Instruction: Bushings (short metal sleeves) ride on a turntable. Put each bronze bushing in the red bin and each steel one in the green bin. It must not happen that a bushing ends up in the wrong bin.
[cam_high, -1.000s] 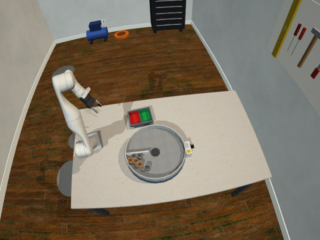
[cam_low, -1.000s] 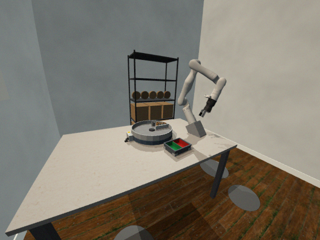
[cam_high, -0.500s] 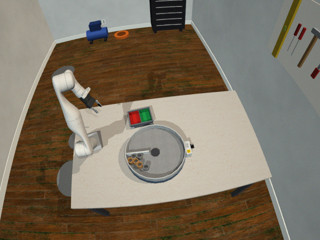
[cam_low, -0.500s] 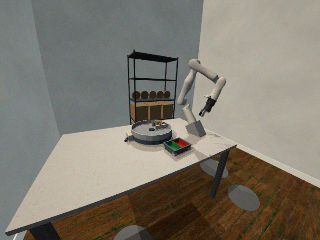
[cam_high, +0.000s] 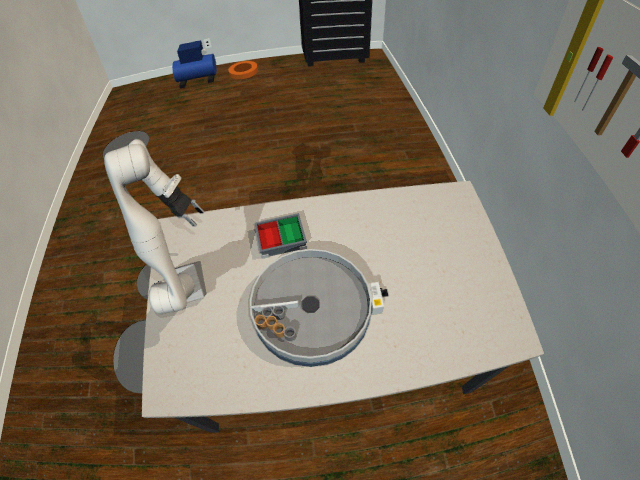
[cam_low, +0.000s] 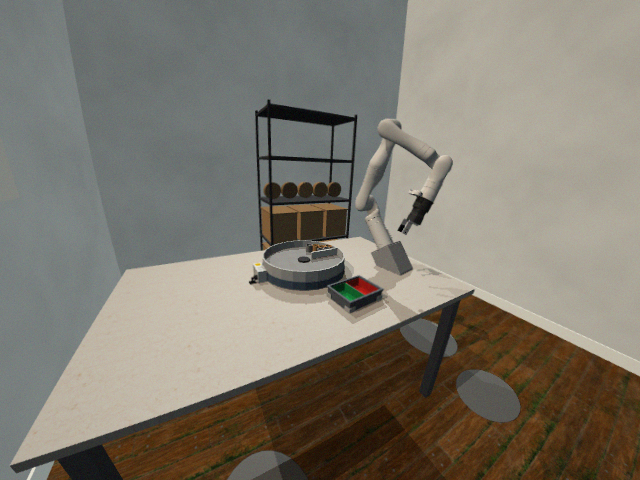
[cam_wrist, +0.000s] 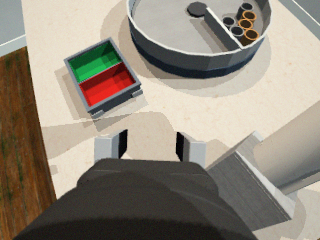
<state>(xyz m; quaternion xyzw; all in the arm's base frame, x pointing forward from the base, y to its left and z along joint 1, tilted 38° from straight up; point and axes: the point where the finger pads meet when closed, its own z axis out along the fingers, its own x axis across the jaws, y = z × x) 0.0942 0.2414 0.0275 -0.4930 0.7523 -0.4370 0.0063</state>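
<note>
The turntable (cam_high: 330, 325) (cam_low: 281, 257) (cam_wrist: 165, 22) carries three bronze bushings and three steel bushings, standing upright and bunched beside its white divider. The bronze bushing (cam_high: 279, 334) farthest from the divider in the top view is beside a steel bushing (cam_high: 290, 337). Two other steel bushings are close to the divider. The red bin (cam_high: 268, 235) (cam_low: 364, 286) (cam_wrist: 108, 89) and green bin (cam_high: 291, 230) (cam_low: 347, 292) (cam_wrist: 95, 64) share one tray; no bushing shows in either. My gripper (cam_high: 199, 218) (cam_low: 403, 230) (cam_wrist: 151, 141) is open and empty, high above the table, away from turntable and bins.
The white divider (cam_high: 275, 305) (cam_low: 324, 253) (cam_wrist: 225, 30) reaches from near the hub to the raised rim. A small white box (cam_high: 377, 304) (cam_low: 260, 271) stands outside the rim. The arm's grey base block (cam_low: 392, 258) (cam_wrist: 250, 195) is near the turntable.
</note>
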